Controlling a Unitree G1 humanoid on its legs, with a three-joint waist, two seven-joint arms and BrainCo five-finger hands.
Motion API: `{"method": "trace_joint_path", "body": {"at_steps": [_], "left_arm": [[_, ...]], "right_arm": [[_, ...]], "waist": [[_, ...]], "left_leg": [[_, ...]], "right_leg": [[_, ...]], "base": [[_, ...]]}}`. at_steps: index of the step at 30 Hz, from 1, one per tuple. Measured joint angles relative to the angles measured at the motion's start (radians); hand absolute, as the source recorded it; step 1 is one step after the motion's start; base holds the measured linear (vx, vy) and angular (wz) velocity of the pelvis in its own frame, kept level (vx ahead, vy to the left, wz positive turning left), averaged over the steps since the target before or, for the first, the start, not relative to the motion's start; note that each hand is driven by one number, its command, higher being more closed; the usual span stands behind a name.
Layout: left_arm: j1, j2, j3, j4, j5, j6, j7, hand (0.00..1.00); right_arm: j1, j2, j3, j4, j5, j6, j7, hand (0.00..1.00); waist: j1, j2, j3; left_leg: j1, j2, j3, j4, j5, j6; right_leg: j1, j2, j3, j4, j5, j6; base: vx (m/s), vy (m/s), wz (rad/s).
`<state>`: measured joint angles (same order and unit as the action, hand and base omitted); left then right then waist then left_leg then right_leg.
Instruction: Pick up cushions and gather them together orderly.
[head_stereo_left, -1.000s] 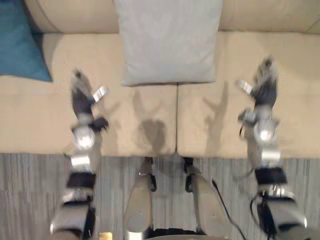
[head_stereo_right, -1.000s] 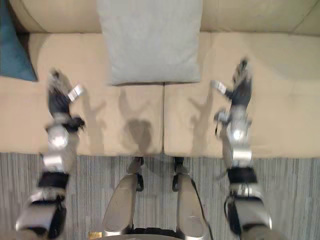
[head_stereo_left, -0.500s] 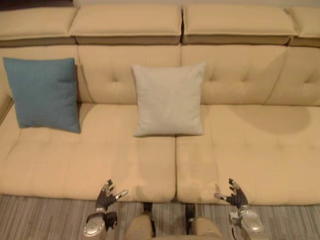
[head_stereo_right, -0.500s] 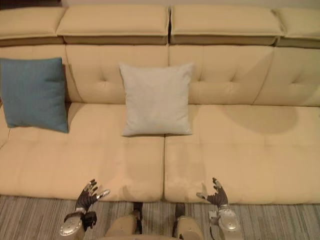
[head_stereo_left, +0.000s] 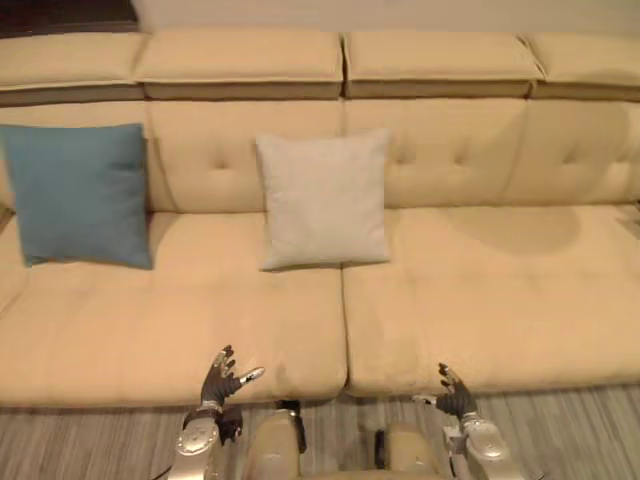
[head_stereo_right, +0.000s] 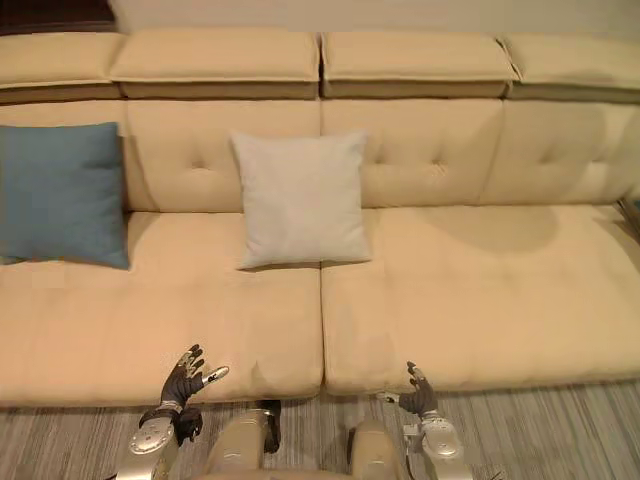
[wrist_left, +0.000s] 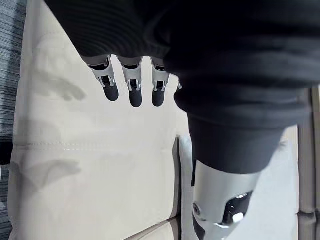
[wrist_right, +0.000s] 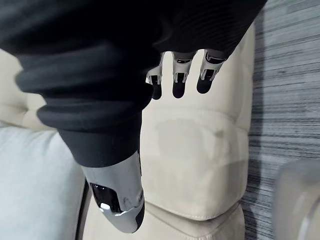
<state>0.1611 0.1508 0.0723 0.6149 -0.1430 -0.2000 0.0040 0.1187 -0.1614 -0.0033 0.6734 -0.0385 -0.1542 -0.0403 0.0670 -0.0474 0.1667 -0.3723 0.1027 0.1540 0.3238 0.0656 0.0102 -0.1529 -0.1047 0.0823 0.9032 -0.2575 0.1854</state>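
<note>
Both the left hand (head_stereo_left: 222, 378) and the right hand (head_stereo_left: 455, 398) are held open, fingers spread and straight, with nothing gripped, low at the front edge of the sofa (head_stereo_left: 480, 290). The grey cushion (head_stereo_left: 322, 198) is propped upright against the sofa's backrest near its middle, and the blue cushion (head_stereo_left: 80, 192) is propped the same way toward the sofa's left end, so the two are well apart from each other and from both hands. The main risk is judged to lie in the reach: the backrest is far from the front edge, and a stretched grab is likely to catch only a corner, from which a soft cushion would sag, twist or slip out. If the blue cushion is dragged along the seat rather than lifted, it could be snagged at the sofa's seat seam or be pushed into the grey one and topple it. A release made too early could leave either cushion flat or slanted, spoiling the orderly row. Whether the blue cushion is wedged against the sofa's armrest cannot be told, as its outer edge is cut off.
</note>
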Motion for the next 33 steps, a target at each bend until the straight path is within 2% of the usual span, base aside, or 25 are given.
{"method": "trace_joint_path", "body": {"at_steps": [1, 2, 3, 4, 5, 6, 7, 8, 9, 10, 11, 12, 13, 16, 19, 21, 22, 25, 27, 28, 29, 30, 31, 32, 33], "left_arm": [[-0.004, -0.002, 0.001, 0.0, 0.0, 0.001, 0.004, 0.0], [-0.004, -0.037, -0.001, -0.017, 0.0, 0.002, 0.012, 0.0], [0.002, -0.046, -0.005, -0.024, 0.0, 0.001, 0.017, 0.0], [0.008, -0.06, -0.028, -0.023, -0.001, 0.002, 0.021, 0.0], [0.021, -0.075, -0.048, -0.019, -0.001, 0.002, 0.018, 0.0], [0.019, -0.087, -0.051, 0.0, -0.001, 0.007, 0.018, 0.0], [0.014, -0.087, -0.068, 0.02, 0.001, 0.022, 0.015, 0.0], [0.02, -0.083, -0.07, 0.017, 0.008, 0.021, 0.015, 0.0], [0.023, -0.082, -0.07, 0.013, 0.01, 0.02, 0.015, 0.0], [0.034, -0.077, -0.069, -0.003, 0.011, 0.017, 0.015, 0.0], [0.039, -0.07, -0.069, -0.006, 0.012, 0.016, 0.014, 0.0], [0.039, -0.068, -0.068, -0.005, 0.015, 0.017, 0.014, 0.0], [0.045, -0.064, -0.065, -0.003, 0.02, 0.017, 0.015, 0.0], [0.04, -0.056, -0.066, 0.003, 0.02, 0.017, 0.017, 0.0], [0.033, -0.056, -0.07, 0.003, 0.02, 0.017, 0.017, 0.0], [0.014, -0.056, -0.074, 0.004, 0.02, 0.017, 0.017, 0.0], [0.013, -0.055, -0.074, 0.004, 0.02, 0.017, 0.017, 0.0], [0.004, -0.048, -0.08, 0.003, 0.021, 0.017, 0.015, 0.0], [0.002, -0.046, -0.079, -0.001, 0.021, 0.017, 0.015, 0.0], [-0.002, -0.045, -0.076, -0.007, 0.021, 0.018, 0.017, 0.0], [-0.01, -0.042, -0.077, -0.019, 0.022, 0.018, 0.017, 0.0], [-0.016, -0.035, -0.079, -0.019, 0.025, 0.018, 0.017, 0.0], [-0.041, -0.037, -0.083, -0.019, 0.03, 0.02, 0.017, 0.0], [-0.053, -0.041, -0.09, -0.021, 0.032, 0.02, 0.018, 0.0], [-0.053, -0.042, -0.091, -0.022, 0.033, 0.019, 0.018, 0.0]], "right_arm": [[-0.007, -0.009, -0.001, 0.0, 0.0, -0.002, -0.002, 0.0], [-0.033, -0.031, -0.003, 0.001, 0.0, 0.003, -0.007, 0.0], [-0.043, -0.037, -0.003, 0.002, 0.001, 0.004, -0.011, 0.0], [-0.071, -0.046, -0.003, 0.017, 0.001, 0.006, -0.019, 0.0], [-0.082, -0.061, -0.009, 0.02, 0.001, 0.007, -0.023, 0.0], [-0.081, -0.064, -0.023, 0.025, 0.001, 0.007, -0.024, 0.0], [-0.064, -0.042, -0.061, 0.03, 0.003, 0.01, -0.032, 0.0], [-0.05, -0.045, -0.074, 0.025, 0.008, 0.011, -0.035, 0.0], [-0.045, -0.044, -0.074, 0.019, 0.008, 0.009, -0.035, 0.0], [-0.039, -0.044, -0.073, 0.008, 0.008, 0.008, -0.03, 0.0], [-0.04, -0.044, -0.073, 0.007, 0.007, 0.007, -0.026, 0.0], [-0.04, -0.045, -0.074, 0.007, 0.007, 0.007, -0.024, 0.0], [-0.032, -0.038, -0.072, 0.009, 0.007, 0.009, -0.021, 0.0], [-0.022, -0.021, -0.067, 0.008, 0.006, 0.008, -0.019, 0.0], [-0.022, -0.027, -0.087, 0.008, 0.01, 0.006, -0.023, 0.0], [-0.023, -0.026, -0.113, 0.008, 0.033, 0.006, -0.023, 0.0], [-0.024, -0.025, -0.116, 0.008, 0.034, 0.006, -0.023, 0.0], [-0.031, -0.025, -0.127, 0.008, 0.041, 0.006, -0.025, 0.0], [-0.048, -0.016, -0.125, 0.002, 0.043, 0.005, -0.025, 0.0], [-0.064, -0.012, -0.12, -0.002, 0.046, 0.005, -0.025, 0.0], [-0.091, -0.005, -0.117, -0.005, 0.048, 0.004, -0.026, 0.0], [-0.103, -0.003, -0.117, -0.008, 0.049, 0.004, -0.03, 0.0], [-0.112, -0.014, -0.119, -0.007, 0.05, 0.006, -0.04, 0.0], [-0.109, -0.022, -0.116, -0.002, 0.05, 0.006, -0.049, 0.0], [-0.11, -0.023, -0.114, 0.004, 0.05, 0.006, -0.05, 0.0]], "waist": [[0.005, 0.004, -0.004], [0.009, 0.044, -0.006], [0.01, 0.058, -0.006], [0.007, 0.081, 0.003], [0.006, 0.093, 0.016], [-0.001, 0.102, 0.025], [-0.025, 0.068, 0.026], [-0.029, 0.031, 0.02], [-0.026, 0.029, 0.017], [-0.024, 0.035, 0.013], [-0.024, 0.046, 0.01], [-0.025, 0.056, 0.008], [-0.026, 0.064, 0.008], [-0.028, 0.054, 0.001], [-0.053, 0.063, -0.011], [-0.056, 0.071, -0.015], [-0.056, 0.071, -0.015], [-0.065, 0.071, -0.016], [-0.08, 0.072, -0.015], [-0.078, 0.075, -0.013], [-0.079, 0.079, -0.009], [-0.081, 0.077, 0.003], [-0.093, 0.084, 0.022], [-0.105, 0.102, 0.028], [-0.104, 0.11, 0.025]], "left_leg": [[-0.029, 0.003, -0.006, -0.009, 0.029, -0.005], [-0.058, 0.027, -0.02, -0.083, 0.096, -0.011], [-0.064, 0.04, -0.027, -0.13, 0.104, -0.018], [-0.066, 0.051, -0.039, -0.211, 0.08, -0.065], [-0.061, 0.082, -0.048, -0.253, 0.121, -0.103], [-0.063, 0.08, -0.045, -0.233, 0.128, -0.1], [-0.071, 0.015, -0.034, -0.115, 0.103, -0.066], [-0.077, -0.019, -0.022, 0.063, 0.049, -0.037], [-0.074, -0.014, -0.021, 0.131, 0.013, -0.046], [-0.048, 0.006, -0.03, 0.226, -0.098, -0.058], [0.006, 0.02, -0.052, 0.232, -0.185, -0.069], [0.025, 0.021, -0.065, 0.211, -0.203, -0.083], [0.056, 0.019, -0.073, 0.146, -0.224, -0.082], [0.117, 0.004, -0.052, 0.038, -0.22, -0.084], [0.144, -0.009, -0.013, -0.008, -0.206, -0.075], [0.169, -0.012, 0.03, -0.036, -0.198, -0.076], [0.172, -0.012, 0.038, -0.038, -0.198, -0.076], [0.195, -0.013, 0.057, -0.039, -0.206, -0.065], [0.202, 0.007, 0.103, -0.017, -0.23, -0.063], [0.203, 0.034, 0.154, -0.001, -0.249, -0.064], [0.215, 0.079, 0.251, -0.008, -0.26, -0.055], [0.229, 0.085, 0.299, -0.008, -0.263, -0.052], [0.265, 0.102, 0.372, -0.011, -0.271, -0.054], [0.311, 0.129, 0.47, -0.011, -0.289, -0.063], [0.33, 0.142, 0.512, -0.011, -0.303, -0.067]], "right_leg": [[0.018, 0.006, -0.002, -0.066, -0.082, -0.028], [0.019, 0.038, -0.037, -0.171, -0.146, -0.07], [0.019, 0.052, -0.054, -0.207, -0.16, -0.085], [0.023, 0.08, -0.081, -0.296, -0.172, -0.108], [0.051, 0.096, -0.104, -0.404, -0.173, -0.172], [0.053, 0.089, -0.13, -0.4, -0.167, -0.179], [0.05, 0.029, -0.163, -0.395, -0.159, -0.184], [0.029, -0.01, -0.146, -0.408, -0.134, -0.171], [0.021, -0.011, -0.135, -0.422, -0.12, -0.169], [0.006, -0.007, -0.115, -0.448, -0.095, -0.172], [-0.025, -0.001, -0.093, -0.454, -0.068, -0.148], [-0.034, 0.003, -0.085, -0.454, -0.062, -0.143], [-0.043, 0.014, -0.063, -0.467, -0.042, -0.13], [-0.015, 0.014, -0.033, -0.562, 0.023, -0.108], [-0.008, 0.003, 0.006, -0.617, 0.07, -0.089], [-0.008, 0.005, 0.063, -0.672, 0.12, -0.077], [-0.008, 0.006, 0.07, -0.678, 0.124, -0.077], [-0.011, 0.025, 0.165, -0.738, 0.18, -0.067], [-0.048, 0.054, 0.226, -0.747, 0.226, -0.061], [-0.089, 0.081, 0.204, -0.752, 0.282, -0.065], [-0.119, 0.088, 0.082, -0.786, 0.338, -0.115], [-0.131, 0.077, -0.007, -0.769, 0.322, -0.147], [-0.15, 0.039, -0.178, -0.738, 0.285, -0.206], [-0.146, -0.037, -0.439, -0.692, 0.24, -0.269], [-0.14, -0.061, -0.537, -0.674, 0.224, -0.292]], "base": [[-0.5, -0.217, 0.13], [-0.46, -0.185, 0.11], [-0.5, -0.188, 0.16], [-0.5, -0.137, 0.01], [-0.48, -0.099, 0.06], [-0.42, -0.009, 0.41], [-0.33, -0.012, 0.52], [-0.29, -0.019, 0.42], [-0.23, -0.008, -0.17], [-0.17, 0.068, -0.4], [-0.15, 0.107, -0.42], [-0.15, 0.163, -0.5], [-0.14, 0.144, -0.48], [-0.13, 0.136, -0.38], [-0.08, 0.096, -0.38], [-0.05, 0.094, -0.65], [-0.03, 0.094, -0.79], [-0.01, 0.061, -1.01], [-0.01, 0.032, -1.5], [-0.07, -0.023, -2.49], [-0.06, -0.028, -2.46], [-0.07, -0.076, -2.3], [-0.05, -0.037, -2.06], [-0.04, -0.044, -2.09], [0.02, -0.039, -2.32]]}}
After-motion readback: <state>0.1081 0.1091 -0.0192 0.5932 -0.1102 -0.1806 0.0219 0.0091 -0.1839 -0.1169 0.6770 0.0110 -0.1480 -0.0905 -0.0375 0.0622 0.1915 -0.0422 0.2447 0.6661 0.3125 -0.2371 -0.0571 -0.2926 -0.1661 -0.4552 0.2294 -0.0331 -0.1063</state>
